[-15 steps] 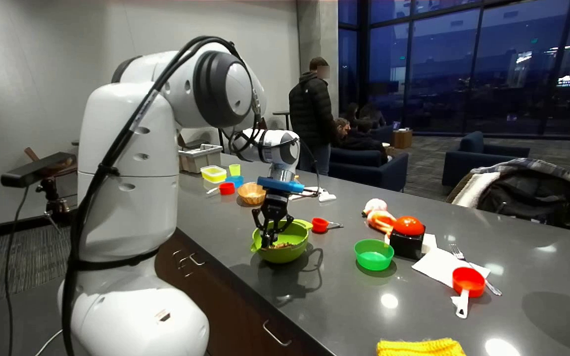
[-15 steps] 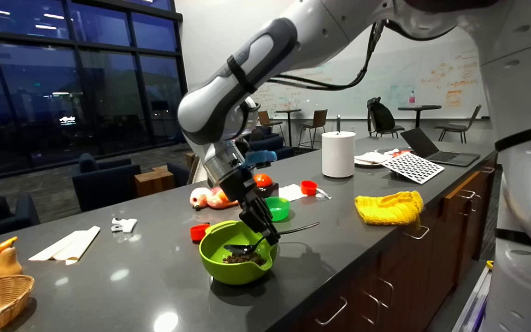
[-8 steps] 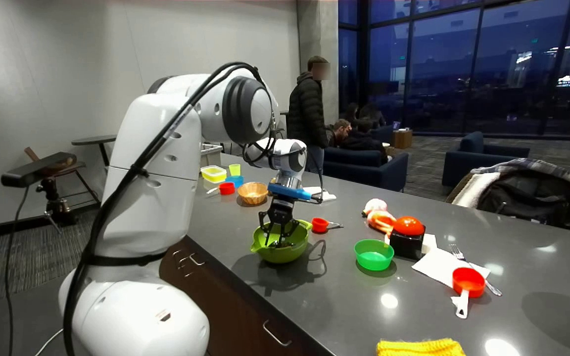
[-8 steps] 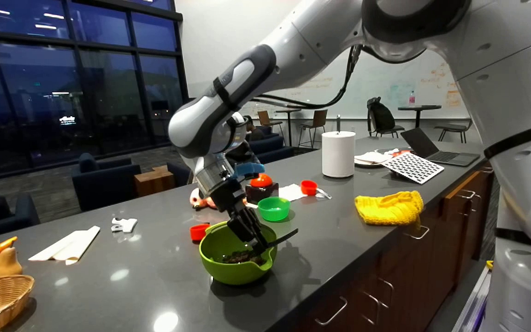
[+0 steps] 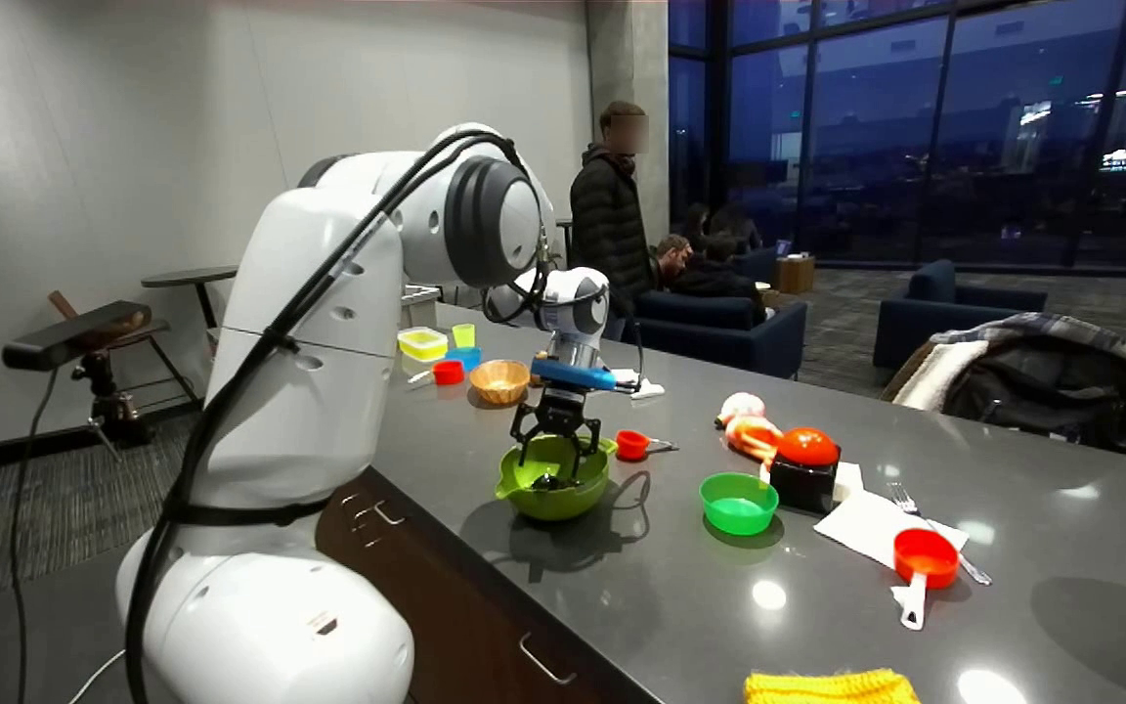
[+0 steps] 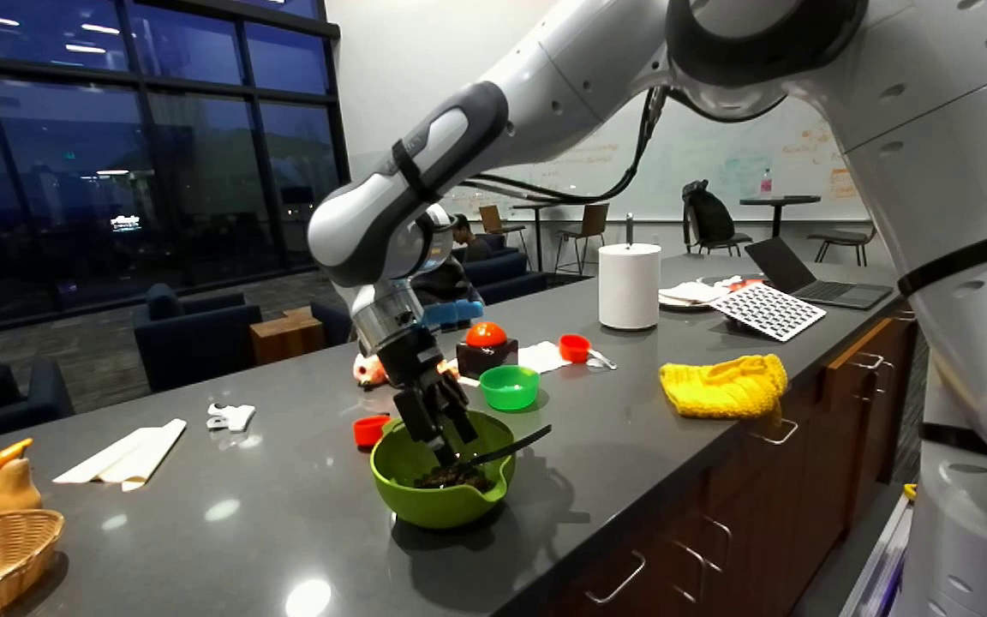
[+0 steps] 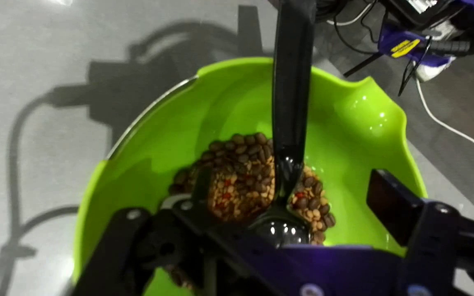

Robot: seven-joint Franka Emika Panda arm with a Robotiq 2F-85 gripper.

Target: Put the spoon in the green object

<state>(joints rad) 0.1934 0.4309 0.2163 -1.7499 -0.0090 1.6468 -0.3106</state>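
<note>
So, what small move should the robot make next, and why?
Probably raise the gripper straight up, gently. The spoon already lies in the green bowl, its head among brown beans and its handle reaching past the rim, and the open fingers stand apart without holding it, so rising should leave it there.

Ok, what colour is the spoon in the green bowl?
The spoon is plain black, with some shiny glints; the wrist view shows it best.

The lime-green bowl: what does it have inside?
Inside the bowl: brown beans, paler grains and the head of the black spoon. The fingers cover part of the inside; what lies under the beans cannot be seen.
</note>
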